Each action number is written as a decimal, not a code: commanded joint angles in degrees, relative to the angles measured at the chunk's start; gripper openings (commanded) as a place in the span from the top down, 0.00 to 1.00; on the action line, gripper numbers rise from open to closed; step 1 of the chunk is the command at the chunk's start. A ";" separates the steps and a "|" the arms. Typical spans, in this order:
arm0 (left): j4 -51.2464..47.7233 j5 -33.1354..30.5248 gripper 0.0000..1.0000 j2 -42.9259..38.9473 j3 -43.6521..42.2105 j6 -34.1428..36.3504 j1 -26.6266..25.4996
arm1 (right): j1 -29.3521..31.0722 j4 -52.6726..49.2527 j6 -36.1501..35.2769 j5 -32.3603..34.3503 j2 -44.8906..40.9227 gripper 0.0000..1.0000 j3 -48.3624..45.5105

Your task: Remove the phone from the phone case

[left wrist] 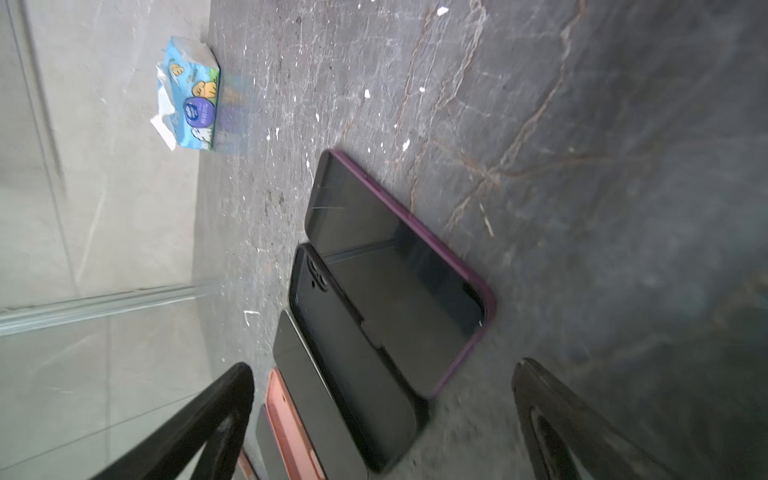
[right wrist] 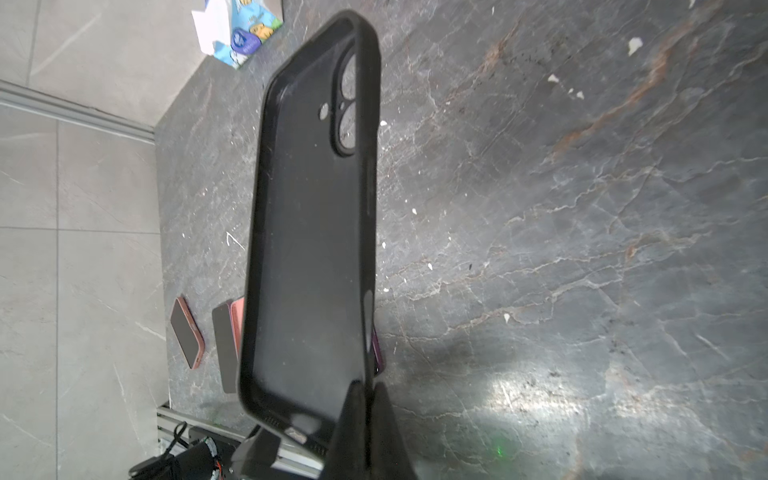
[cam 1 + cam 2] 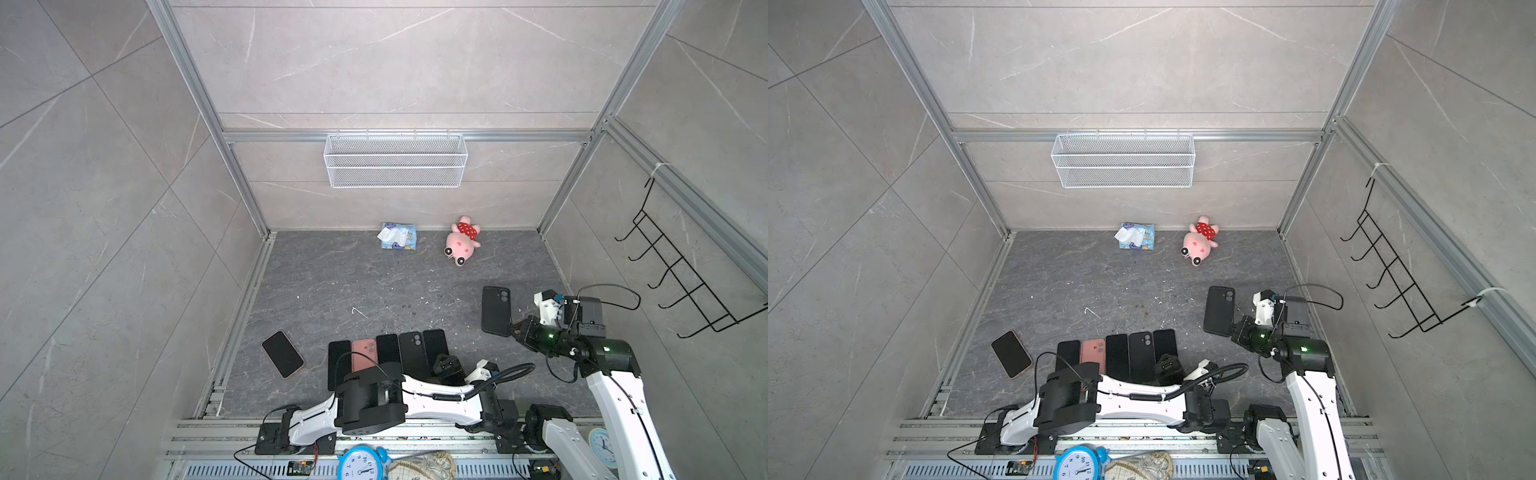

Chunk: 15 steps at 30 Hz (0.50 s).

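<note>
My right gripper [image 2: 365,388] is shut on the rim of an empty black phone case [image 2: 311,232] and holds it upright above the table at the right; both top views show the case [image 3: 495,309] [image 3: 1219,309] with its camera cut-outs uppermost. A dark-screened phone with a purple rim [image 1: 395,282] lies face up at the right end of a row of phones and cases [image 3: 387,349]. My left gripper [image 1: 384,368] hangs open just above that end of the row [image 3: 446,365], fingers wide apart, nothing between them.
A phone in a pink case [image 3: 282,353] lies apart at the left. A tissue pack [image 3: 398,236] and a pink plush toy [image 3: 462,241] sit by the back wall under a wire basket [image 3: 395,160]. A black hook rack [image 3: 681,274] hangs on the right wall.
</note>
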 commanded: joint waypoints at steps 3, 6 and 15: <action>2.79 1.98 0.00 -12.29 -8.06 -8.21 -1.35 | 5.92 -1.73 2.07 4.97 0.44 1.00 -0.92; 4.62 2.35 0.00 -19.37 -15.82 -13.37 -2.22 | 11.32 -2.05 3.64 9.67 1.29 1.00 -0.94; 1.68 1.62 0.00 -43.68 -36.88 -31.81 -3.21 | 29.59 -5.18 9.27 25.71 7.02 1.00 -0.39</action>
